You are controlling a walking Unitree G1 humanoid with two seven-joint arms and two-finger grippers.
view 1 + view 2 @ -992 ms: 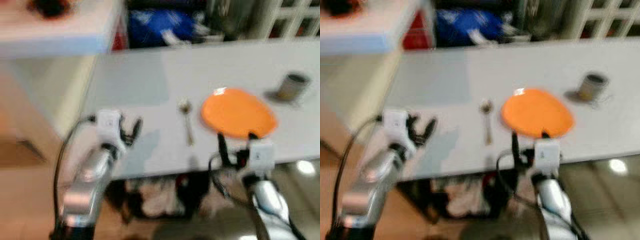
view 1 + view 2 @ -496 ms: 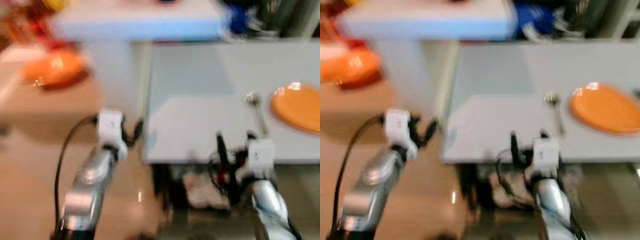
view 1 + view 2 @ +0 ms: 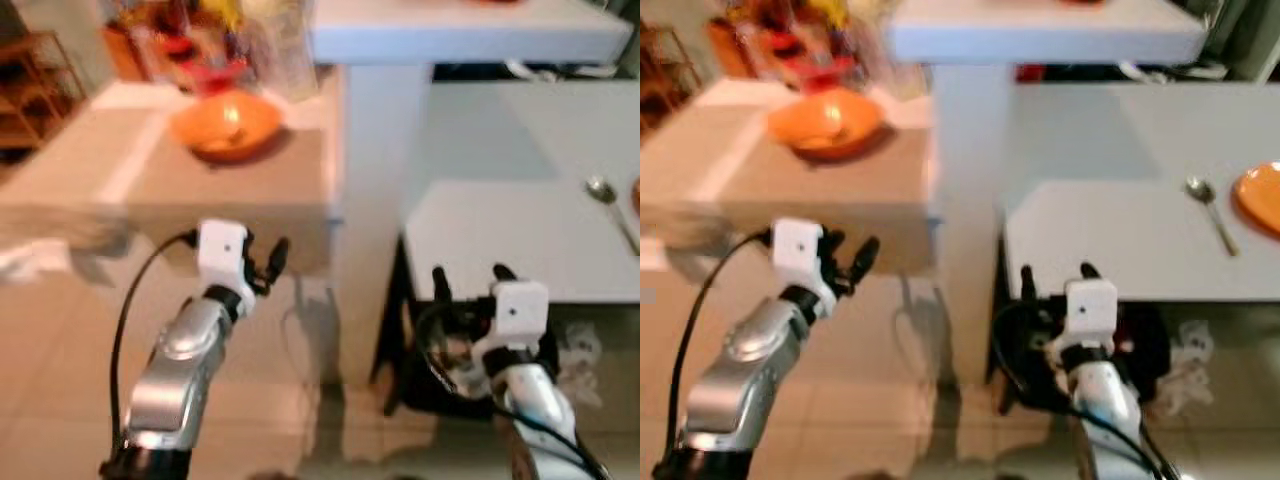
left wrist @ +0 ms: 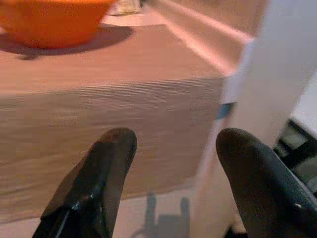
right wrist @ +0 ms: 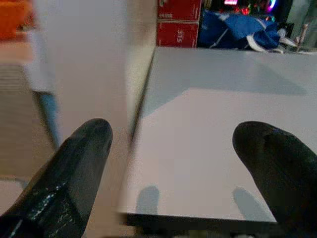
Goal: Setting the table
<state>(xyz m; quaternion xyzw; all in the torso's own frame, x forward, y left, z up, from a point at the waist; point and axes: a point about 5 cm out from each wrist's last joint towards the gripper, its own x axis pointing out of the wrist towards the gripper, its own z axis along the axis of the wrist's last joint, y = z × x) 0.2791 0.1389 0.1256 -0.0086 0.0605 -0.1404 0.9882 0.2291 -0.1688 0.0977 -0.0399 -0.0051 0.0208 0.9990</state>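
Left eye view: an orange bowl [image 3: 225,123] is seen in the upper left of the frame, set on a cloth-covered counter [image 3: 150,180]. At the right edge a spoon [image 3: 610,205] is laid on the white table [image 3: 500,235], just beside the rim of an orange plate [image 3: 1260,197]. The left gripper [image 3: 268,265] is held in mid-frame before the counter's front, its fingers [image 4: 96,181] parted and empty. The right gripper [image 3: 468,282] is raised at the lower right by the table's near edge, its fingers [image 5: 74,173] likewise spread wide, nothing gripped.
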